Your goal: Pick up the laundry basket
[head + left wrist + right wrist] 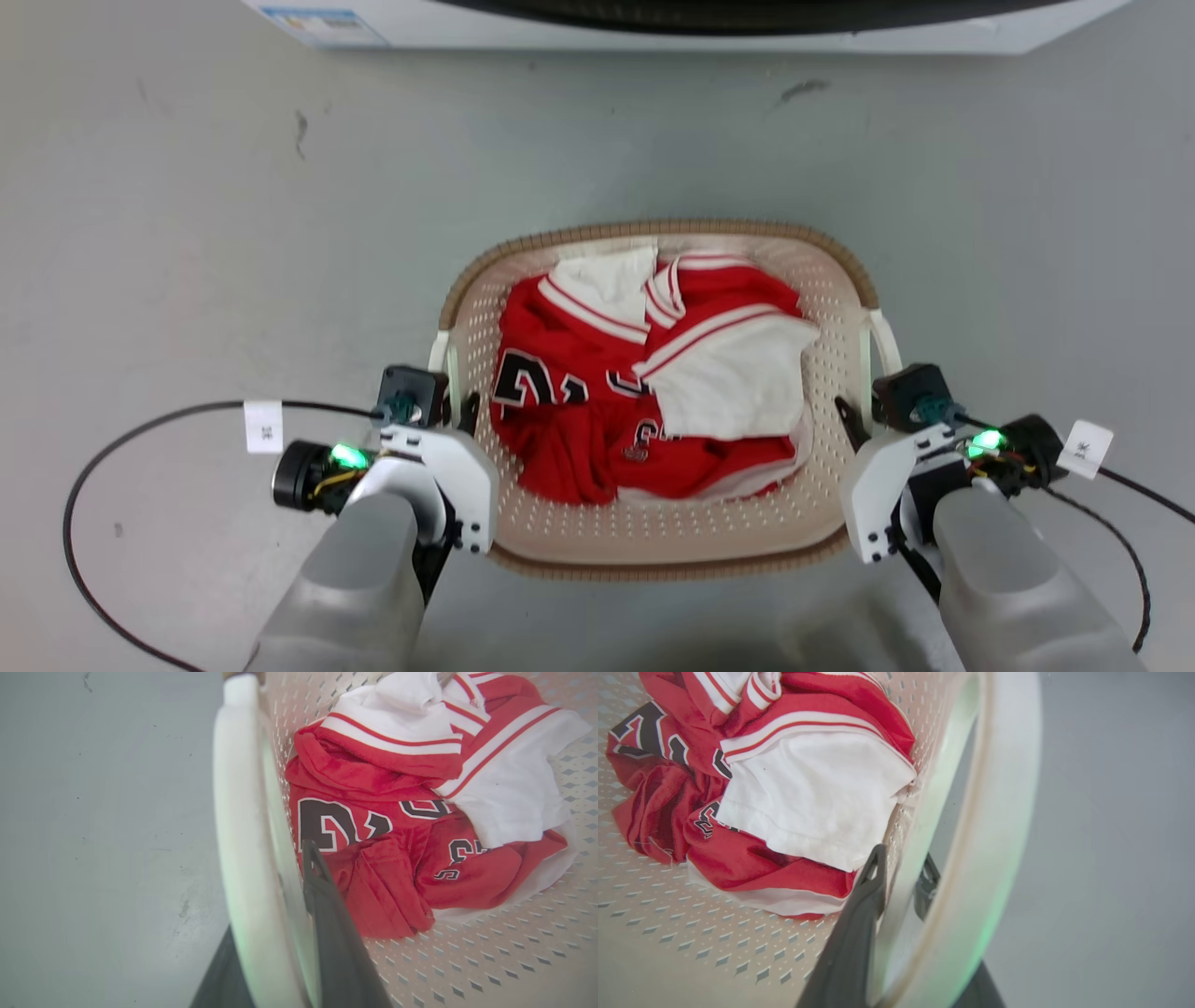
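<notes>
The laundry basket (pixel 653 546), set on the floor (pixel 187 233) and judged stiff, light and softly loaded, is best taken by its white side handles (pixel 887 341), these being straddled by the left gripper (pixel 455 411) and right gripper (pixel 864 415), clamping not being determinable.

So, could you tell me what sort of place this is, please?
Probably a laundry area: a white washer-like appliance stands on the grey floor, and the laundry basket before it holds red-and-white clothes.

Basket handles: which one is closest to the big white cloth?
The right handle, at the right gripper: the white cloth lies against that side. The left handle, at the left gripper, faces the red jersey.
</notes>
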Robot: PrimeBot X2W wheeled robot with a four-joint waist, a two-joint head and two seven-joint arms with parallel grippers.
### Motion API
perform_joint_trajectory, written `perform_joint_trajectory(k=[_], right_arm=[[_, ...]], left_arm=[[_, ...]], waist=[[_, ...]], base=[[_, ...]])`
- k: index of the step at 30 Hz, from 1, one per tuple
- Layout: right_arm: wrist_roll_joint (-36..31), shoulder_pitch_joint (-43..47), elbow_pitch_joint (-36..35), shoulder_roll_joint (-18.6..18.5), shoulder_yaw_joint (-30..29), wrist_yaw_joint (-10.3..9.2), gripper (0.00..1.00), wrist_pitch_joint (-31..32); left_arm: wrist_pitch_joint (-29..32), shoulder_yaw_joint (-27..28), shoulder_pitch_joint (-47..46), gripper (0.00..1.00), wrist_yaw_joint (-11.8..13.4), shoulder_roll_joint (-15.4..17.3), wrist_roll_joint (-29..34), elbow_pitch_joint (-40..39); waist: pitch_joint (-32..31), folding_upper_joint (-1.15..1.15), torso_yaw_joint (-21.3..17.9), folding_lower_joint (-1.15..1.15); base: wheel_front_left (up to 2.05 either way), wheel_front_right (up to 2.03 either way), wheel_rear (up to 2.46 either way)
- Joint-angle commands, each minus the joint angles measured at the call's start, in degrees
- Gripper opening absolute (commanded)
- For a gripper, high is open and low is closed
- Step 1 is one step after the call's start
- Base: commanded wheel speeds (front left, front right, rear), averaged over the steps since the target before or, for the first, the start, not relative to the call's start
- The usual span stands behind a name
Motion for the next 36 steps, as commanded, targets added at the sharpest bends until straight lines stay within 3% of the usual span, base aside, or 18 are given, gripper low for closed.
perform_joint_trajectory(k=[1,21,36], right_arm=[[-0.08,0.71,0.29,-1.12,0.3,-0.1,0.0,-0.08],[16.24,8.53,1.93,-0.86,20.46,-0.05,0.0,9.48],[25.48,13.41,1.61,-0.58,30.38,0.02,0.0,14.72]], left_arm=[[-0.16,-0.08,0.85,0.0,-0.06,0.96,0.18,0.28],[6.08,-5.14,9.97,0.0,-1.17,0.68,-5.27,1.55],[11.89,-12.05,16.25,0.0,-1.24,0.6,-12.17,1.58]], waist=[[-2.51,0.0,-0.21,0.0],[-22.61,0.0,-0.98,0.0],[-34.59,0.0,-1.28,0.0]], base=[[0.0,0.0,0.0],[0.0,0.0,0.0],[0.0,0.0,0.0]])
